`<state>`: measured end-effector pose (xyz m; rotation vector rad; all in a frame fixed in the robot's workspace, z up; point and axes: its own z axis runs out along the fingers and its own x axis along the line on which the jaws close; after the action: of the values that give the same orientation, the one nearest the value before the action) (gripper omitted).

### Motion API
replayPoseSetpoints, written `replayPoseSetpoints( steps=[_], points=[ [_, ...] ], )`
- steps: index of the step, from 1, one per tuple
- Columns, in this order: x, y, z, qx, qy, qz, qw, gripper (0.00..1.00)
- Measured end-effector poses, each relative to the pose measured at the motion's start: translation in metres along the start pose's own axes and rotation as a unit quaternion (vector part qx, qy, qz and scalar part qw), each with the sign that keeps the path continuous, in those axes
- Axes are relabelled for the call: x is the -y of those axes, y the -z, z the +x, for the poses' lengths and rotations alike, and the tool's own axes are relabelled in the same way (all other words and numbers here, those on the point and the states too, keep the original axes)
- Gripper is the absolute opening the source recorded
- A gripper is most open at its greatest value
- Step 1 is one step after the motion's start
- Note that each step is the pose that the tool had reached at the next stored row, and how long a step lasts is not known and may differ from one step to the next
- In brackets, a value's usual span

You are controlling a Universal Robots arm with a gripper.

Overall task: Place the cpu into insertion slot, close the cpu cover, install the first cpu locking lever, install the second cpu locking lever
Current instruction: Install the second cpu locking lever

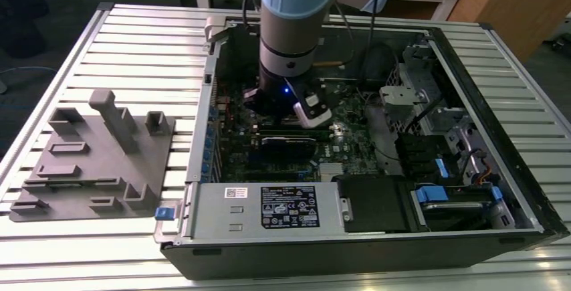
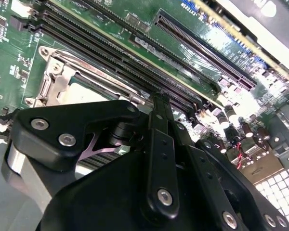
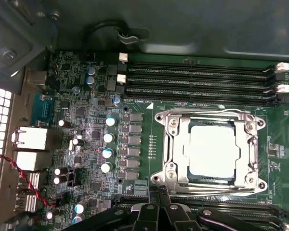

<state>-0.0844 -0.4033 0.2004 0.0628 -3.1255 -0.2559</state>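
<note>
The gripper (image 3: 159, 195), its slim black fingers (image 2: 160, 115) pressed together on nothing, is hovering just beside the insertion slot (image 3: 210, 150) on the green motherboard (image 3: 135, 144). The dull silvery cpu (image 3: 214, 148) is sitting square inside, framed by the shiny stamped-metal cpu cover (image 3: 176, 144) lying flat around it.

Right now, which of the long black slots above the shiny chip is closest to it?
The lowest long slot in the first wrist view; it runs right along the cpu cover, while the others lie farther from the cpu.

In the second wrist view the gripper (image 2: 156, 103) body hides most of the cpu (image 2: 89, 89) and the insertion slot's (image 2: 53, 79) near side.
</note>
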Motion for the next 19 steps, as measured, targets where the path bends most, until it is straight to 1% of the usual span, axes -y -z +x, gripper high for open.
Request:
replayPoseSetpoints(
  steps=[4, 8, 10, 12, 16, 19],
  points=[
    [-0.0022, -0.0021, 0.002, 0.0002, 0.0, -0.0029, 1.0, 0.11],
    [-0.0023, -0.0041, 0.0039, 0.0, 0.0, -0.0042, 1.0, 0.11],
    [-0.0024, -0.0056, 0.0043, 0.0006, 0.0, -0.0062, 1.0, 0.11],
    [-0.0023, -0.006, 0.0046, 0.0004, 0.0, -0.008, 1.0, 0.11],
    [-0.0022, -0.0069, 0.0053, 0.0006, 0.0, -0.013, 0.9999, 0.11],
    [-0.002, -0.0089, 0.0083, 0.0007, 0.0, -0.0145, 0.9999, 0.11]
  ],
)
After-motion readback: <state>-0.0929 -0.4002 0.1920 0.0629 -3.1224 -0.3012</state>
